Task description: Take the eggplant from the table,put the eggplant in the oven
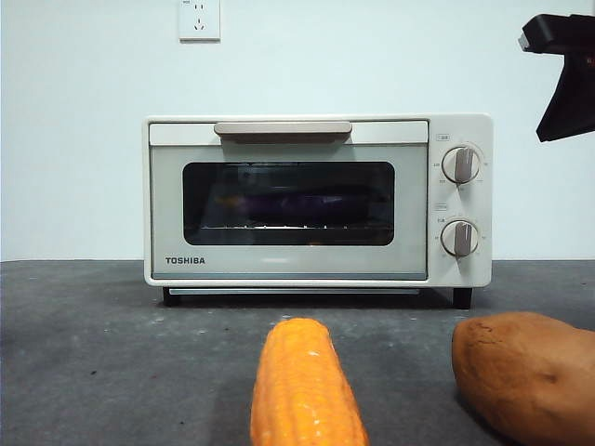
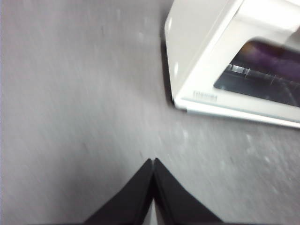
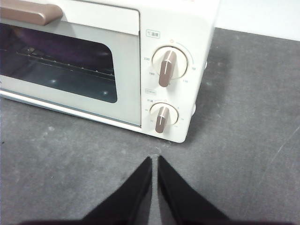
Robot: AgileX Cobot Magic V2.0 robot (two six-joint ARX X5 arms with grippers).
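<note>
Lying lengthwise on the wire rack behind the shut glass door of the oven [image 1: 316, 200], the eggplant [image 1: 302, 203] sits beyond both sets of pinched-together, empty fingers, right gripper [image 3: 154, 159] nearer than left gripper [image 2: 153, 161].

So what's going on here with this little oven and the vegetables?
Nothing is being handled right now. The oven door is shut, and a dark purple shape, apparently the eggplant, lies on the rack behind the glass. A corn cob and a sweet potato lie on the table in front. The left gripper and right gripper are both closed, holding nothing, over the table near the oven.
</note>
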